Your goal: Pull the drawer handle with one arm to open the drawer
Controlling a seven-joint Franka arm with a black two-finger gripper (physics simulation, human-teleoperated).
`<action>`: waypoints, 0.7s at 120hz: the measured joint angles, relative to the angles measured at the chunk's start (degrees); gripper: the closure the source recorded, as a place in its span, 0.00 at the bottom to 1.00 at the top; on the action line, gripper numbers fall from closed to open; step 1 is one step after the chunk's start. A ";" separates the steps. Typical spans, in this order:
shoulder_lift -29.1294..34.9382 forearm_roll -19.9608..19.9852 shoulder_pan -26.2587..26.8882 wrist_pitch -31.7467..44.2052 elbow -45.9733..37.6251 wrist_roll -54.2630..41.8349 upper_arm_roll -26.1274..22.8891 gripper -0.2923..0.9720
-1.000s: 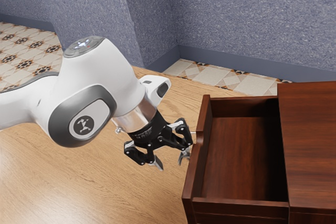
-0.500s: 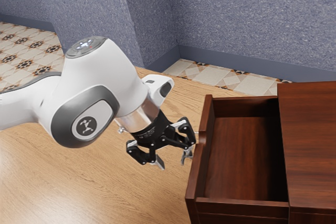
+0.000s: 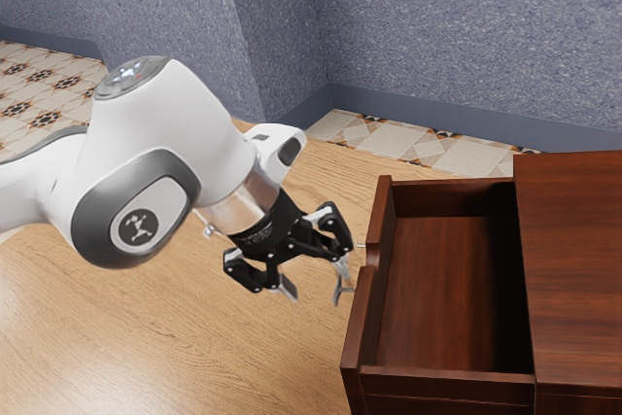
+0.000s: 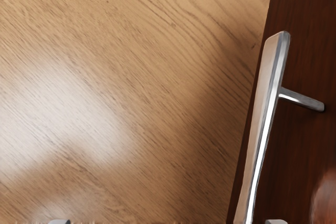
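Two black fingers stand spread, the gripper (image 3: 313,291) released and clasping nothing, just at 9 o'clock of the drawer (image 3: 447,289), which sits pulled well out of its cabinet (image 3: 573,259). In the wrist view the silver handle (image 4: 261,129) juts from the drawer's dark front, above the table (image 3: 146,337).

Bulky robot arm (image 3: 165,143) with a glossy white, rounded shell. A dark grey band wraps one joint, ending in a round grey cap (image 3: 136,227) stamped with a small white logo. A silver ring (image 3: 236,211) joins the wrist to a black two-finger gripper (image 3: 313,291) tipped in pale metal.
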State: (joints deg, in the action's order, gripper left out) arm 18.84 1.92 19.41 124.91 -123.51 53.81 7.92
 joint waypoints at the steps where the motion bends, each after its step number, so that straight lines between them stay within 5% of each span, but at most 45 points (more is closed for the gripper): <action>1: 0.13 0.00 0.01 0.00 0.00 0.00 0.00 0.41; 25: 2.17 -0.74 0.68 -3.45 5.93 0.52 -0.20 0.34; 51: -3.31 -0.67 6.01 -26.05 31.75 13.31 2.34 0.27; 84: -3.14 -3.15 7.68 -40.29 29.57 26.12 5.32 0.24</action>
State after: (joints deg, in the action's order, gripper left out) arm 15.70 -1.23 27.09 84.62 -93.95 79.93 13.24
